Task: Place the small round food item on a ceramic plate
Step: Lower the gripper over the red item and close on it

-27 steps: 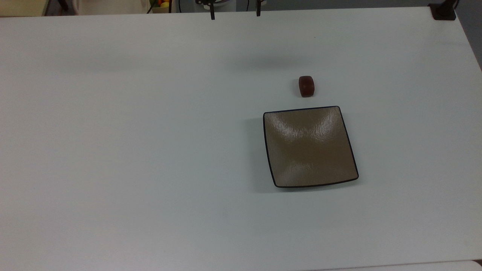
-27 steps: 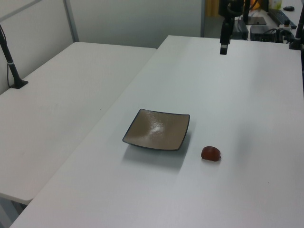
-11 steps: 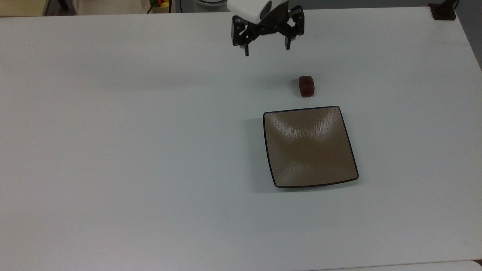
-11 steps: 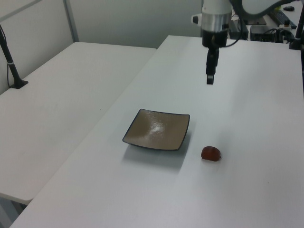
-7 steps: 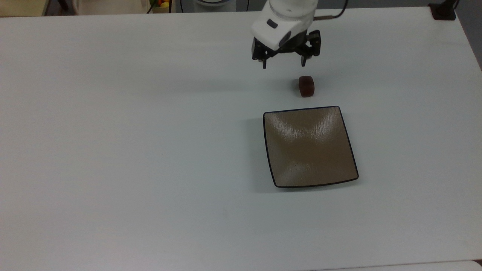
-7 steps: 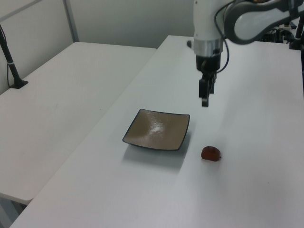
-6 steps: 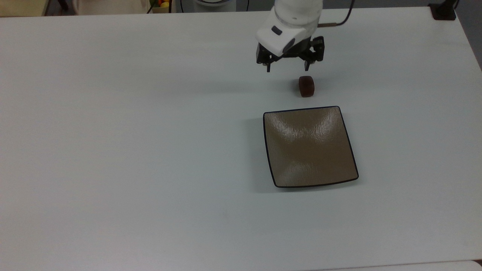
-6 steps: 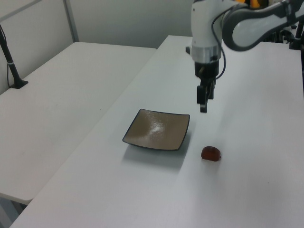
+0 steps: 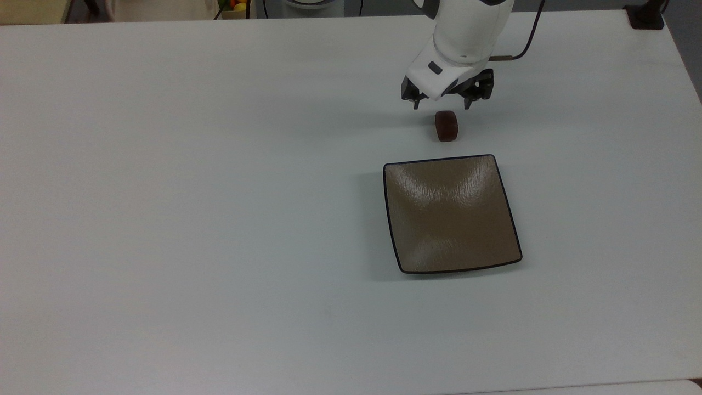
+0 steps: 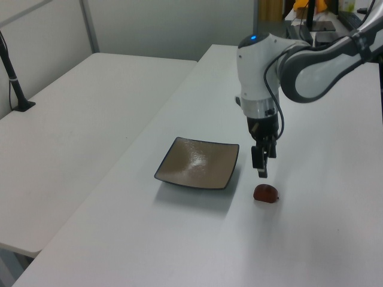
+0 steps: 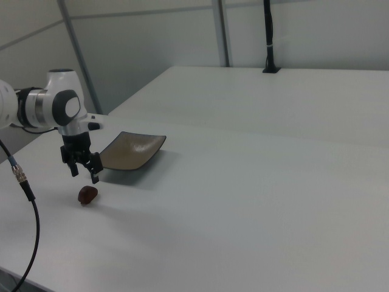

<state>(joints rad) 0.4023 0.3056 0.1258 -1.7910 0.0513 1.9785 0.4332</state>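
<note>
Upper right of the top view: gripper [image 9: 443,104] hanging just above the small round food item [image 9: 446,125], jaws spread wide, nothing between them. Fingers [image 9: 415,102] pointing down at the white table [image 9: 192,192], not touching the food as far as visible. Small dark reddish-brown chunk, sitting on the table right beside the upper edge of the ceramic plate [image 9: 451,214], close but apart from it. Plate square, glossy tan, dark rim, bare on top, right of centre in the frame.

Middle of the left view: gripper [image 10: 261,168] a bit up and left of the food item [image 10: 266,193], plate [image 10: 198,163] further left. Lower left of the right view: gripper [image 11: 84,173] over the chunk [image 11: 88,194], plate [image 11: 128,151] just to the right. Black cable [image 11: 24,201] trailing off at the left edge there.
</note>
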